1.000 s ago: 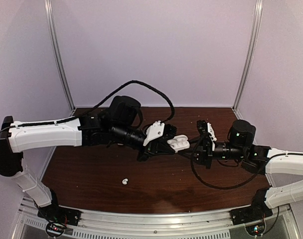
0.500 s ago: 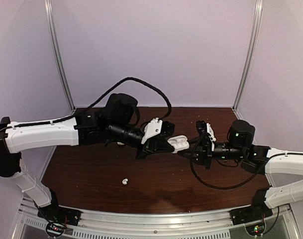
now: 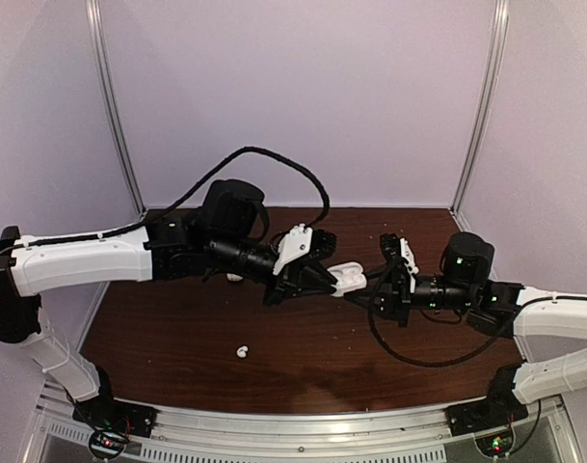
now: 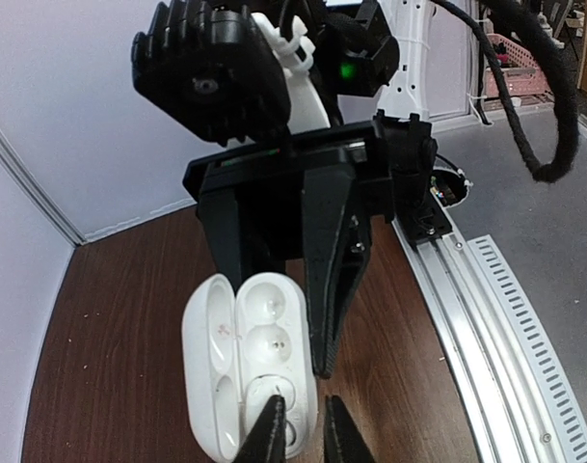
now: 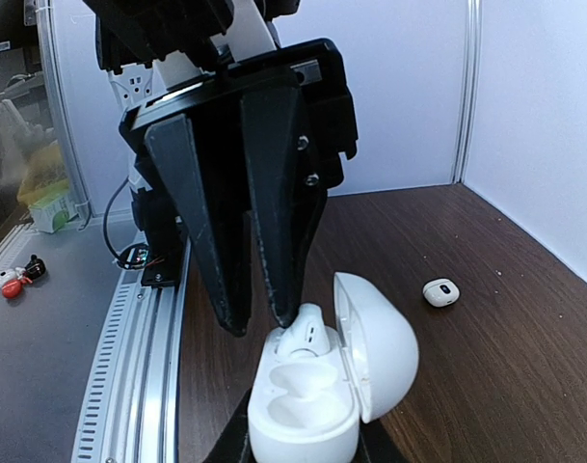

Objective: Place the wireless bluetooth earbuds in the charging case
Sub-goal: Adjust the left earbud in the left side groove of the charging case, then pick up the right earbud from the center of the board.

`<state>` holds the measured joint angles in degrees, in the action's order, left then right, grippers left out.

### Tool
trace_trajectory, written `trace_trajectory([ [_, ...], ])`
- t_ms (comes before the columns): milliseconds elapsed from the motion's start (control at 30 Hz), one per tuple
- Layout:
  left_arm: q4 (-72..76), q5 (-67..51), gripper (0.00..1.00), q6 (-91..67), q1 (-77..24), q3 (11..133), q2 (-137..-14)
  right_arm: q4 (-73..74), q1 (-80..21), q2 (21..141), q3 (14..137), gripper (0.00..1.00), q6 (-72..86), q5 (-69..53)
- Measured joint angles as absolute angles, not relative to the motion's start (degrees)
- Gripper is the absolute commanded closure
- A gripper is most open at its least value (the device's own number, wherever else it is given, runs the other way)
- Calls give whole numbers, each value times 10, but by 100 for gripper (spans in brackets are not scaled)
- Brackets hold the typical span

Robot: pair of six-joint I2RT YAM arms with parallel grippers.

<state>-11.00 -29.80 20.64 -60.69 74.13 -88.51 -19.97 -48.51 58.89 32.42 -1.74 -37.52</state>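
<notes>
My right gripper (image 5: 303, 446) is shut on the base of the open white charging case (image 5: 307, 410), holding it above the table with its lid hinged open toward the back. One white earbud (image 5: 308, 333) sits in the case's far slot; the near slot is empty. My left gripper (image 4: 301, 434) hovers at the case (image 4: 237, 362), its jaws slightly apart with nothing between them. One finger (image 5: 274, 222) touches the seated earbud. In the top view both grippers meet at the case (image 3: 349, 278) at mid-table. A loose earbud (image 3: 242, 352) lies on the table near the front.
Another small white earbud (image 5: 440, 292) lies on the brown table toward the back wall. The metal rail (image 4: 486, 309) runs along the table's near edge. White walls enclose the table on three sides. Black cables loop over both arms.
My left arm has drawn back slightly to the left, its fingertips staying at the case. The right gripper and the case have barely moved.
</notes>
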Motion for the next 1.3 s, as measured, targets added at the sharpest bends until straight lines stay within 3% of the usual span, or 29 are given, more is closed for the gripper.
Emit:
trace_trajectory([
  [900, -108, -312, 78, 210, -603, 712, -855, -204, -484, 584, 323, 100, -11, -357],
  [1300, -91, -263, 79, 57, -540, 558, -754, -246, -469, 594, 302, 100, 24, -349],
])
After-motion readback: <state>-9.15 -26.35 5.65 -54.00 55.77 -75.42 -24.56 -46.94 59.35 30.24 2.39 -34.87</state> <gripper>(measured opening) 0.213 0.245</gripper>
